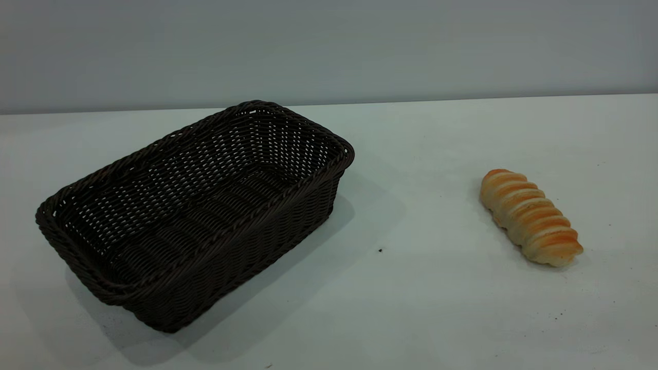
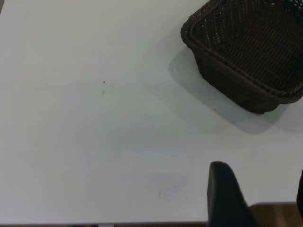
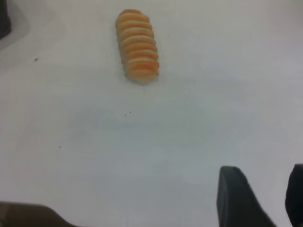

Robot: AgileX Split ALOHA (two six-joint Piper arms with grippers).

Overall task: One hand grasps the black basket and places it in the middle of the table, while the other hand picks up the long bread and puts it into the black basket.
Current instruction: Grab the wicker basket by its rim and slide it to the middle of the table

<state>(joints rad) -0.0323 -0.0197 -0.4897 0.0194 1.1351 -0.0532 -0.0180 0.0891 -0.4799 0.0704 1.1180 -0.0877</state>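
Observation:
The black basket [image 1: 195,216] stands empty on the left of the table [image 1: 411,288], set at an angle. It also shows in the left wrist view [image 2: 251,52]. The long bread [image 1: 529,216] lies on the right of the table, well apart from the basket, and shows in the right wrist view [image 3: 137,45]. No gripper shows in the exterior view. My left gripper [image 2: 258,189] is open and empty, hanging above the table's near edge, far from the basket. My right gripper [image 3: 260,189] is open and empty, above bare table some way from the bread.
A plain grey wall runs behind the table. A few tiny dark specks [image 1: 380,250] dot the tabletop between basket and bread. The table's edge and a brown object with a rounded corner show near the left gripper.

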